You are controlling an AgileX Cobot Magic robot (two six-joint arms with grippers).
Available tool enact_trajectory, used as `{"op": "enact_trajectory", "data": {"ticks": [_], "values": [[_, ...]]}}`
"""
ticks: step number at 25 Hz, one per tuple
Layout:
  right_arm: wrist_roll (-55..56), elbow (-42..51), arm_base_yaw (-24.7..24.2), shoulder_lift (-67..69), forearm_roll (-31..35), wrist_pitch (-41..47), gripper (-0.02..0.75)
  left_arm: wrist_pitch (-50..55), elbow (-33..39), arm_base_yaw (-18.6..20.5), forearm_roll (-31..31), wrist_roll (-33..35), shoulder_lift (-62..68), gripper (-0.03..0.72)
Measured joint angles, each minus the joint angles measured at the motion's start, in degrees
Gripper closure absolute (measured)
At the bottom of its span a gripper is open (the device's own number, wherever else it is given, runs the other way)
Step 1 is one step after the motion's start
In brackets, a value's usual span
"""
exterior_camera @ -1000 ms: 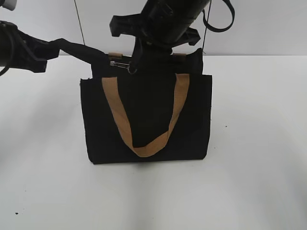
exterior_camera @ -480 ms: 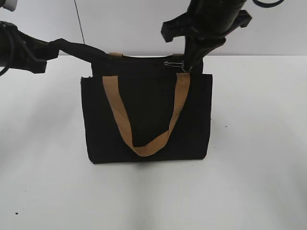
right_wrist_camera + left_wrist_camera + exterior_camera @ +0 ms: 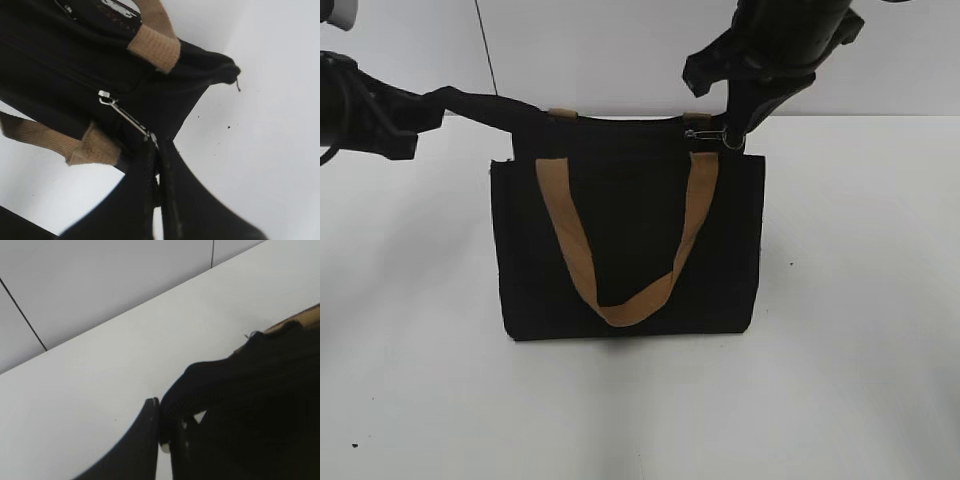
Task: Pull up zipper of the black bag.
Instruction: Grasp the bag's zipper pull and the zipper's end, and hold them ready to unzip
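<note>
1. Here the black bag (image 3: 628,240) stands upright on the white table (image 3: 840,380), its tan front handle (image 3: 620,250) hanging in a V across the front panel.
2. The left gripper (image 3: 425,105) reaches in from the left edge and is clamped on the bag's stretched upper left corner; in the left wrist view its fingers (image 3: 150,440) pinch a fold of black fabric (image 3: 200,385).
3. The right gripper (image 3: 735,135) comes down from above at the bag's top right, closed on the silver zipper (image 3: 708,134).
4. In the right wrist view the zipper pull (image 3: 127,116) runs slantwise from the zip line into the closed fingertips (image 3: 150,165), between two tan strap ends (image 3: 155,47).
5. The pull sits near the right end of the top edge, just above the handle's right leg.
</note>
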Motion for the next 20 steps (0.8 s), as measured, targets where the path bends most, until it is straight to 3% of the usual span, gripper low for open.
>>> {"op": "enact_trajectory", "data": {"ticks": [7, 10, 13, 17, 20], "values": [[-0.3, 0.0, 0.0, 0.0, -2.3, 0.0, 0.751, -0.1, 2.9, 0.0, -0.1, -0.4, 0.0, 0.654], [-0.3, 0.0, 0.0, -0.1, -1.3, 0.1, 0.735, 0.0, 3.5, 0.0, 0.0, -3.5, 0.0, 0.638], [-0.6, 0.0, 0.0, -0.1, -0.7, 0.8, 0.624, 0.3, 3.5, 0.1, 1.4, -9.1, 0.0, 0.519], [-0.8, 0.0, -0.1, -0.1, 1.4, 0.9, 0.386, 0.5, 3.5, 0.1, 11.8, -23.3, 0.0, 0.245], [-0.8, 0.0, -0.1, -0.5, 1.9, 1.0, 0.303, -0.5, 3.7, 0.1, 17.0, -34.7, 0.0, 0.173]]}}
